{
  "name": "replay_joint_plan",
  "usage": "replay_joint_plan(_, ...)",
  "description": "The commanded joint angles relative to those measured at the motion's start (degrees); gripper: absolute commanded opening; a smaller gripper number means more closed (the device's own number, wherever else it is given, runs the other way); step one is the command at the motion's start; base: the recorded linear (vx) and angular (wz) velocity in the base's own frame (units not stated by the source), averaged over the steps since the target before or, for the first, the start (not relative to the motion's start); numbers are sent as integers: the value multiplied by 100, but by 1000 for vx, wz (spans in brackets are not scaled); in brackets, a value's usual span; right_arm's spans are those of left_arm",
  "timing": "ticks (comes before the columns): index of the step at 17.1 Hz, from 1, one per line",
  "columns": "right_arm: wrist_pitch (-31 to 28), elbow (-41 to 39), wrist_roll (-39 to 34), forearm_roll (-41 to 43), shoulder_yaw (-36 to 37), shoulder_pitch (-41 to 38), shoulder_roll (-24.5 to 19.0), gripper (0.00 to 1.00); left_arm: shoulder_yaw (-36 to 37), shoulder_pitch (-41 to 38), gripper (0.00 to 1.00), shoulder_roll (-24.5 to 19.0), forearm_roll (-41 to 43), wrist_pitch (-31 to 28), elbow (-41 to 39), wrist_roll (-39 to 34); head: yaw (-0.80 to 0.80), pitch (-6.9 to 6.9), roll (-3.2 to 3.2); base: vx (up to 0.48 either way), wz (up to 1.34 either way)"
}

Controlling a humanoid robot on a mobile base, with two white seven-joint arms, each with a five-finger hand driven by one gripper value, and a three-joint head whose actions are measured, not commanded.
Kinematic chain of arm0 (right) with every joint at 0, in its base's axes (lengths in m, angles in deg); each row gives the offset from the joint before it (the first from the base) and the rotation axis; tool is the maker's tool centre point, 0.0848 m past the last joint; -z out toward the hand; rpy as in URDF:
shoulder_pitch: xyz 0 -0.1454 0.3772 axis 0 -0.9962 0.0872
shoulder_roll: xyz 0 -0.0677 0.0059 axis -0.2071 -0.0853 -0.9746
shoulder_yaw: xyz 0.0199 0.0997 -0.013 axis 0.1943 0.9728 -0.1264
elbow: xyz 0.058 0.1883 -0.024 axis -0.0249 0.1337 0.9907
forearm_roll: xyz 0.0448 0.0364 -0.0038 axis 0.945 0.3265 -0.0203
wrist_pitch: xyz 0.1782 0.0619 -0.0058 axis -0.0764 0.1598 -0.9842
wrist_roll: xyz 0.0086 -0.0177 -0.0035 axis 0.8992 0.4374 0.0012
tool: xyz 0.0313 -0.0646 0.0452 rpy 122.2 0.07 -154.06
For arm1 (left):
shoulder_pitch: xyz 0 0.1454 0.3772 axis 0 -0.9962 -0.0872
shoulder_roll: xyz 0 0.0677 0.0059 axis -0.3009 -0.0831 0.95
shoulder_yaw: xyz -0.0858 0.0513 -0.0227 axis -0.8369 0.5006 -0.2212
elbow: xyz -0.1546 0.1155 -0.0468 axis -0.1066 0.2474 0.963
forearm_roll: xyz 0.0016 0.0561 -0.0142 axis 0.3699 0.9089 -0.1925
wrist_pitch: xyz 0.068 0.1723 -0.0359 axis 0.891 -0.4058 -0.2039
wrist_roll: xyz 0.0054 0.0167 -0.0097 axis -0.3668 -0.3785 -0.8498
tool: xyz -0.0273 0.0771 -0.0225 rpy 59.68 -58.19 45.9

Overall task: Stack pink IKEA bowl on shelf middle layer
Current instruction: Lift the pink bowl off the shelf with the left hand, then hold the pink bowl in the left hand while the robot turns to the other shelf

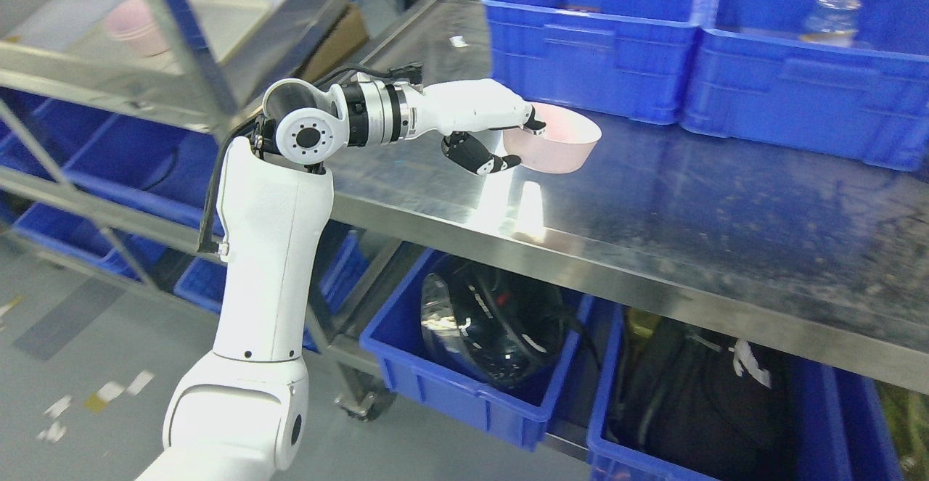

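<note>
Taking the steel table (653, 198) as the landmark: off its left end stands a metal shelf rack (181, 53), and on a pale tray on one of the rack's levels sits a stack of pink bowls (134, 25), blurred and well apart from the table. Blue bins (109, 176) fill the rack's lower levels.

The left arm comes up from the lower left, past the table's left front corner, and bends at the wrist over the tabletop. The left hand (483, 122) reaches out above the table's left part and grips the pink bowl (559, 138) at its near rim, a dark fingertip inside the rim and the dark thumb against the outside of the wall. The bowl is tilted; it is clear of the tabletop.

Behind the bowl, at the table's back, stand two large blue crates (595, 38); the right one holds a clear bottle (831, 13) with a blue cap.

Under the table, more blue bins hold a black helmet-like object (493, 321) and dark cables.
</note>
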Motion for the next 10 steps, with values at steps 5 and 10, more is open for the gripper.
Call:
replay_joint_plan(5, 0, -100, -10, 0, 0, -18, 100, 100, 34, -844, 0, -65, -215, 678, -882, -225, 0, 1, 0, -82, 1301)
replay_joint_plan(10, 0, -100, -10, 0, 0, -27, 100, 100, 122, -844, 1, -65, -215, 696, -944, -393, 0, 2, 0, -32, 1511)
